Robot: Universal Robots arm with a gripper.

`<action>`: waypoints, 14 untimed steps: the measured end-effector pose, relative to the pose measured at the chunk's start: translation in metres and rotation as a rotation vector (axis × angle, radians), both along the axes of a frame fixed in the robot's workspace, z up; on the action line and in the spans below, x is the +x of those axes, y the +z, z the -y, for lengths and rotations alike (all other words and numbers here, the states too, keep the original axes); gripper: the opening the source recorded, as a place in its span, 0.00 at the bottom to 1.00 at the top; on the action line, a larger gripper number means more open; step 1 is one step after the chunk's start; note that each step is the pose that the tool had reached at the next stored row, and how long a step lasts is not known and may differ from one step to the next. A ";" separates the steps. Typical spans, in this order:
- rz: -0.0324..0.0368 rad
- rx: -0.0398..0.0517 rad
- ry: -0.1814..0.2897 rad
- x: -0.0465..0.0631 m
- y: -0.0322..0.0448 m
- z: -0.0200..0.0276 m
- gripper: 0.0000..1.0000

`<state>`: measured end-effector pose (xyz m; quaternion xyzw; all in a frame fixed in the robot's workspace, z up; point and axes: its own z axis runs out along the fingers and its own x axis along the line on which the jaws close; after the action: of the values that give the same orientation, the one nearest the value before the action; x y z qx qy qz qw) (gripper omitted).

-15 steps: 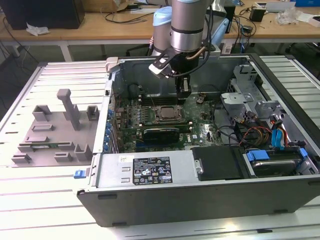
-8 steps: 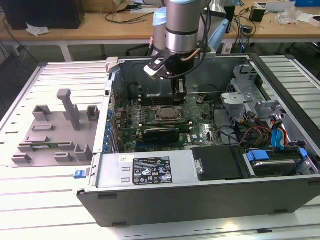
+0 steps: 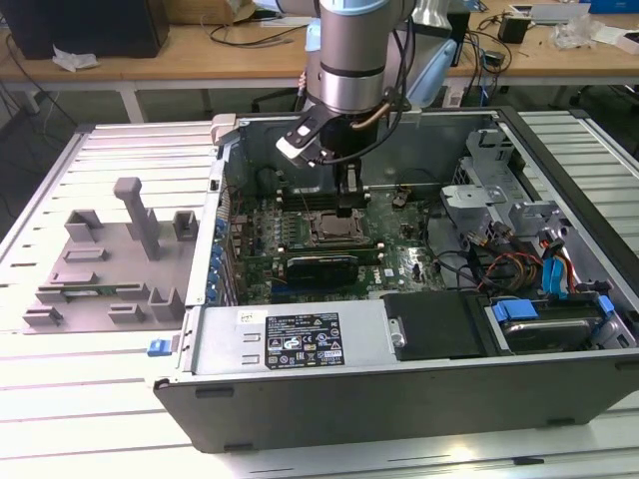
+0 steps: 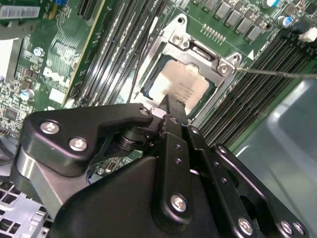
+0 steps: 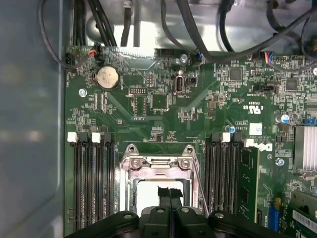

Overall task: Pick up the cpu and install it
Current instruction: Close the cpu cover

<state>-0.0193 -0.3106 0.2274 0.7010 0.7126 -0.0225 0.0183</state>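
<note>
Just above the socket frame (image 4: 196, 47), the end effector (image 4: 173, 105) hangs with its fingers pressed together, gripping nothing, tips close over the cpu (image 4: 181, 83), which lies flat inside that frame on the green motherboard (image 5: 163, 106).

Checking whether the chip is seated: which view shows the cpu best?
The second wrist view: the cpu lies in its socket, most of its silvery top visible. In the first wrist view the gripper covers part of the cpu; the exterior view shows it far off.
</note>
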 end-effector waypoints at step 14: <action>0.0001 -0.0003 0.146 -0.007 -0.0021 0.0000 0.11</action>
<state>-0.0260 -0.3106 0.2253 0.6470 0.7620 -0.0212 0.0201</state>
